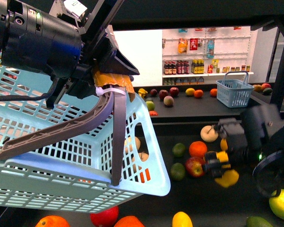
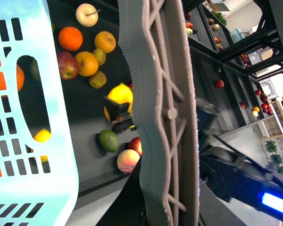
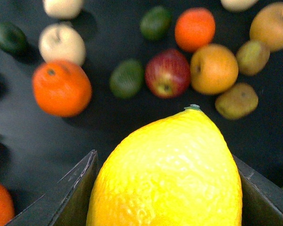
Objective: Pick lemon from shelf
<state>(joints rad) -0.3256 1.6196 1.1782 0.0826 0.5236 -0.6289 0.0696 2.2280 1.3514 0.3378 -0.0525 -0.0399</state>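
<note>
A shop-like room with white grocery racks at the back is seen behind a black tiered shelf, its lower counter strewn with fruit. At the left, a pale blue basket is held aloft by the left tool, clenched on the grey basket handle. At the right, the lemon is grasped by the right tool, low over the counter. The grasp appears made, so a straight lift clear of neighbouring fruit is called for, with the grip kept firm.
</note>
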